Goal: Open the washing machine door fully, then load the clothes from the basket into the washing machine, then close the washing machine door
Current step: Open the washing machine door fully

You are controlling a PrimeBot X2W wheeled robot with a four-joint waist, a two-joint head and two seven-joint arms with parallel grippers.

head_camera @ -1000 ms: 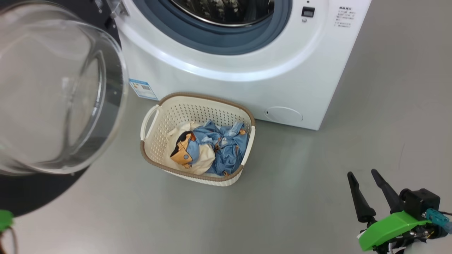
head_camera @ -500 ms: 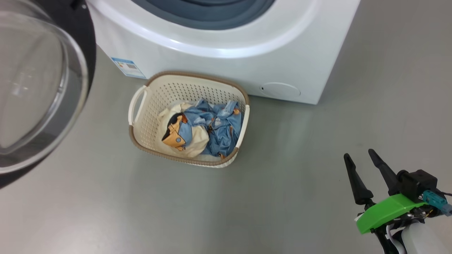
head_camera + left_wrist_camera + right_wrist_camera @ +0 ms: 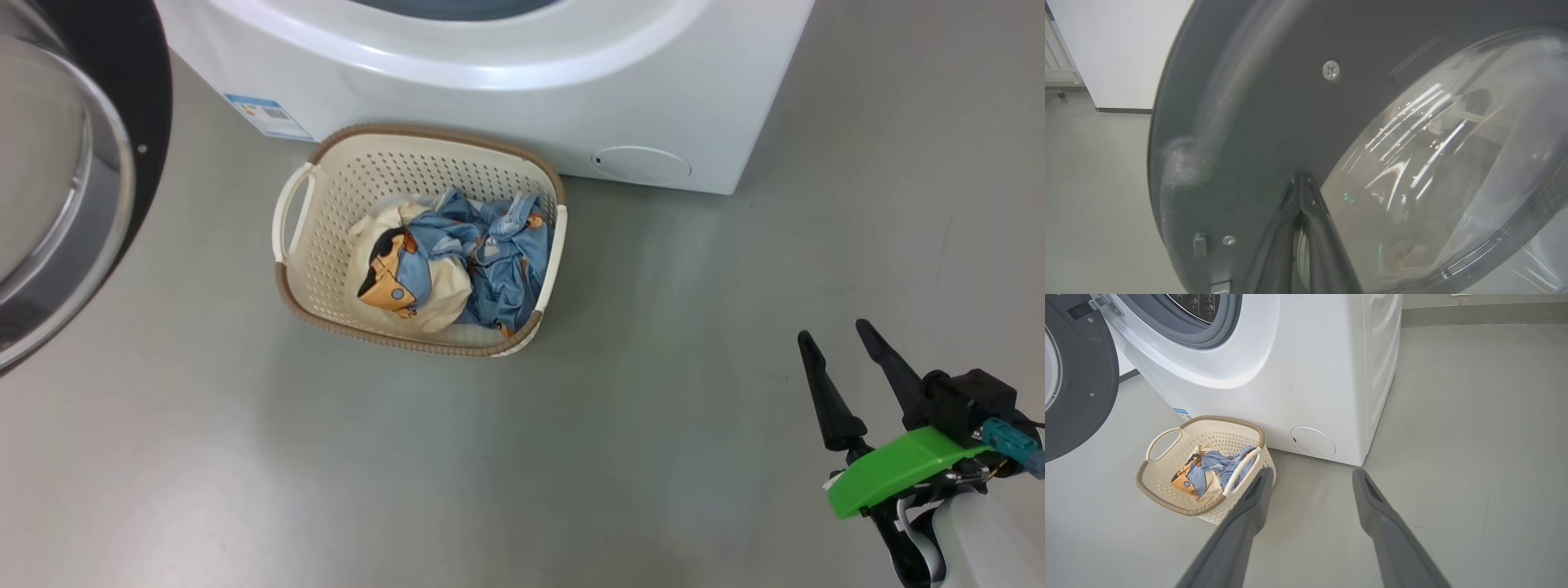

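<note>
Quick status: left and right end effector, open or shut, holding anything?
Left end effector: shut, holding nothing, fingertips close to the washing machine door.
Right end effector: open, holding nothing.

The big white front-loading washing machine [image 3: 490,98] is carrying a blue label [image 3: 269,117]. Its round glossy black door [image 3: 151,98] is framing clear glass. The cream perforated plastic basket [image 3: 351,188] is wearing a brown woven-look rim. The clothes [image 3: 498,261] are showing light blue with orange-brown prints, beside a cream piece [image 3: 441,294] printed orange and black.
</note>
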